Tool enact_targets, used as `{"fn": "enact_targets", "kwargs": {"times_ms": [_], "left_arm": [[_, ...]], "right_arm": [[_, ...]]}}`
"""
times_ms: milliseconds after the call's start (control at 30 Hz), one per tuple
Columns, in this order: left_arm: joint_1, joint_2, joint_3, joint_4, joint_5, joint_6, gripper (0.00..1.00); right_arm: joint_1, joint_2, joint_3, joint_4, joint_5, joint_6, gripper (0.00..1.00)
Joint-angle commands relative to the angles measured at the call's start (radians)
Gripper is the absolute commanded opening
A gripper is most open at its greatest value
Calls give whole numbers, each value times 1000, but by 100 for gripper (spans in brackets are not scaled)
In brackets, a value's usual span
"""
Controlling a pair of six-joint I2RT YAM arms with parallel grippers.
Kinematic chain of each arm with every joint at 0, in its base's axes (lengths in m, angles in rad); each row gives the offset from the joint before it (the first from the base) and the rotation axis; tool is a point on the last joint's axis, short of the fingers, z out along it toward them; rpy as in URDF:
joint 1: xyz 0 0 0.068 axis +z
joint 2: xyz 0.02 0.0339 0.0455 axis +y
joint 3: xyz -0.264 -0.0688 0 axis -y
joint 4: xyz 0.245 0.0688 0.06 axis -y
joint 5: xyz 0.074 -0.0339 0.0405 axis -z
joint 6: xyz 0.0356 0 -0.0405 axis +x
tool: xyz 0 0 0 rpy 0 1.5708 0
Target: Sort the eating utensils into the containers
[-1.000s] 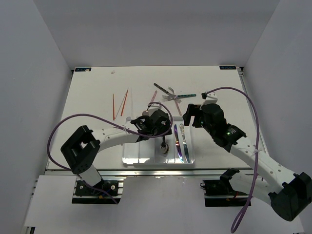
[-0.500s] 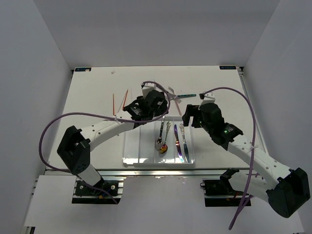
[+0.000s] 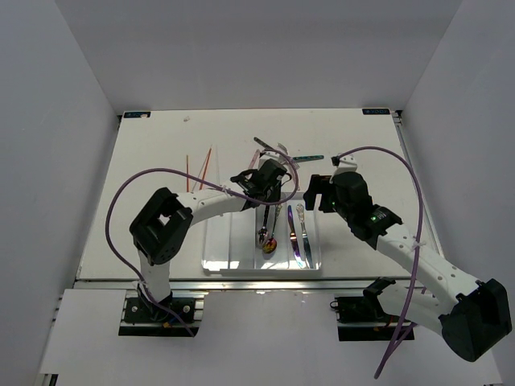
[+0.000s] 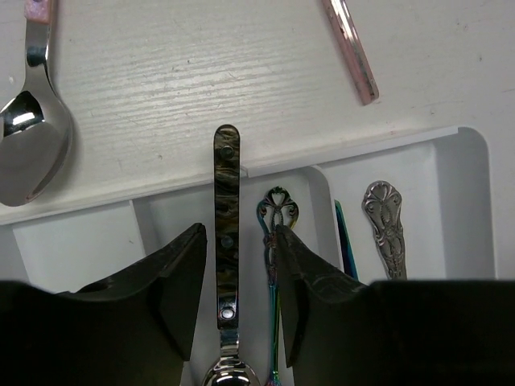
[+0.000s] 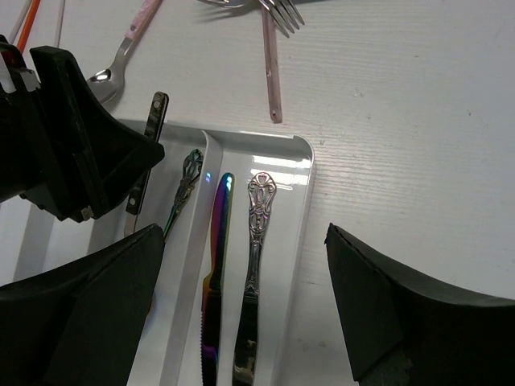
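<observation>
Left gripper [image 4: 239,245] unclenched: fingers straddle the dark marbled spoon [image 4: 227,201] with gaps on both sides, nothing clamped. That spoon lies in the tray [image 3: 229,251] at centre frame, third compartment from the left. Its handle tip pokes over the far rim, next to an iridescent ornate-handled piece [image 4: 276,211]. Right gripper [image 5: 244,233] is spread wide and empty above the rightmost compartment, which holds an iridescent knife [image 5: 217,241] and a silver knife [image 5: 253,233]. Chopsticks [image 3: 187,177] on the table, upper left of the tray. Pink-handled spoon [image 4: 28,121] and fork [image 5: 273,48] on the table past the far rim.
</observation>
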Motion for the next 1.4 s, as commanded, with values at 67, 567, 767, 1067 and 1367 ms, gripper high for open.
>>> {"fn": "enact_targets", "kwargs": {"times_ms": [67, 567, 767, 1067, 1367], "left_arm": [[16, -2, -24, 46, 12, 14, 50], [23, -63, -107, 77, 66, -32, 20], [13, -135, -132, 33, 63, -93, 17], [-22, -131, -126, -7, 77, -156, 16], [-48, -106, -139, -36, 66, -193, 20]], "right_arm": [[-7, -16, -5, 39, -25, -23, 86], [-7, -13, -2, 38, -22, -23, 85], [-7, -5, 0, 44, -34, -18, 85], [-9, 7, -2, 50, -53, -12, 85], [-7, 7, -2, 44, -51, -18, 85]]}}
